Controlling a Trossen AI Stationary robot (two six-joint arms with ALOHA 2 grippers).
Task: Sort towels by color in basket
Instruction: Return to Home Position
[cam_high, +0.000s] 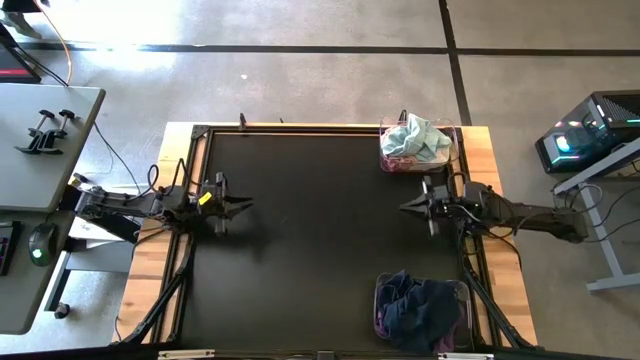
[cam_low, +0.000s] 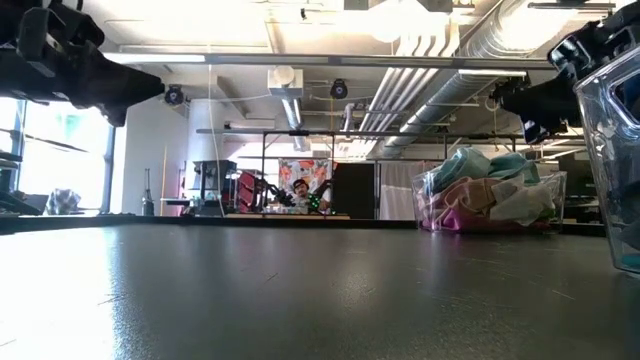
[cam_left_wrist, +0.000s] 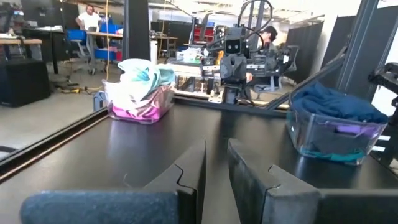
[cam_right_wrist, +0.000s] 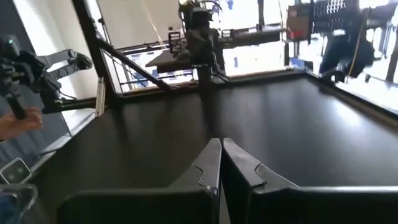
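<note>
Two clear baskets stand along the table's right side. The far basket (cam_high: 452, 130) holds pale mint, white and pink towels (cam_high: 415, 138); it also shows in the left wrist view (cam_left_wrist: 140, 109). The near basket (cam_high: 378, 300) holds navy, purple and teal towels (cam_high: 420, 305) (cam_left_wrist: 336, 102). My left gripper (cam_high: 248, 205) hovers level over the table's left part, its fingers (cam_left_wrist: 217, 143) a narrow gap apart with nothing between them. My right gripper (cam_high: 403, 207) hovers level between the two baskets, pointing toward the left arm, fingers (cam_right_wrist: 221, 140) shut and empty.
The black table top (cam_high: 320, 250) between the two arms is bare. Wooden borders run along its left and right edges (cam_high: 500, 300). A side desk (cam_high: 40, 130) stands left of the table, and a computer (cam_high: 590, 135) to its right. People sit in the room beyond.
</note>
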